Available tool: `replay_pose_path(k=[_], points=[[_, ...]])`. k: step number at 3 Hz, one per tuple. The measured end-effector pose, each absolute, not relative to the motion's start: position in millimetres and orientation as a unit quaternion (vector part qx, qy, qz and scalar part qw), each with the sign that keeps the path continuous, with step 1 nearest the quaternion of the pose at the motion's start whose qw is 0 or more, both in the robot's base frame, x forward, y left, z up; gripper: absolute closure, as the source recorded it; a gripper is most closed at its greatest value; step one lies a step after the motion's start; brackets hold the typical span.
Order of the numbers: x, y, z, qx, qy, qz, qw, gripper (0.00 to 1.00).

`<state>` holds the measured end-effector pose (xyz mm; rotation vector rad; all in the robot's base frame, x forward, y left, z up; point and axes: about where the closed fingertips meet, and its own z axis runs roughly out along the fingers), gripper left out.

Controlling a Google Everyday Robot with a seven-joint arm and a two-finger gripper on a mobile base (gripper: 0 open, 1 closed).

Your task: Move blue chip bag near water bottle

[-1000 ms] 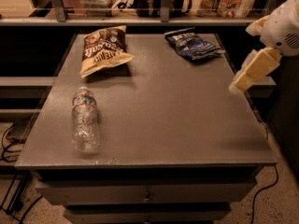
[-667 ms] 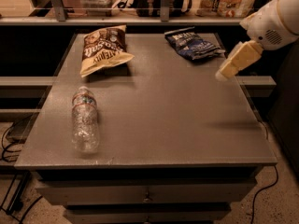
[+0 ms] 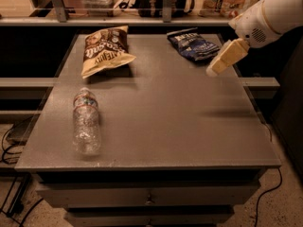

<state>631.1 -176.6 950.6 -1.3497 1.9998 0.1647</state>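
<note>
- Swung the gripper (image 3: 216,67) leftward since a second ago, from beyond the right edge of the table (image 3: 180,126) to above its far right corner; left both bags and the bottle unmoved.
- Hangs now just right of the blue chip bag (image 3: 193,44), raised above it and not touching; wide open.
- Finds the blue chip bag lying flat at the far right of the table and the water bottle (image 3: 86,122) on its side near the front left, well apart, with the brown-and-yellow chip bag (image 3: 105,48) at the far left.
- Judged step in hand: reaching in for the grasp.
- Should carry on left until centred over the bag, then come straight down.
- Best to pinch a raised crinkle or an edge rather than press flat film against the tabletop.
- Should lift clear before travelling, to avoid dragging and losing the bag.
- Should set down beside the bottle without nudging it; round, lying down, likely to roll.
</note>
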Motion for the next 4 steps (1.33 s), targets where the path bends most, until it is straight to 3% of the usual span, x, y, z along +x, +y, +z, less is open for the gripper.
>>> replay_pose_path(k=[4], points=[[750,-138,872,-0.487,0.792,0.146,0.338,0.0]])
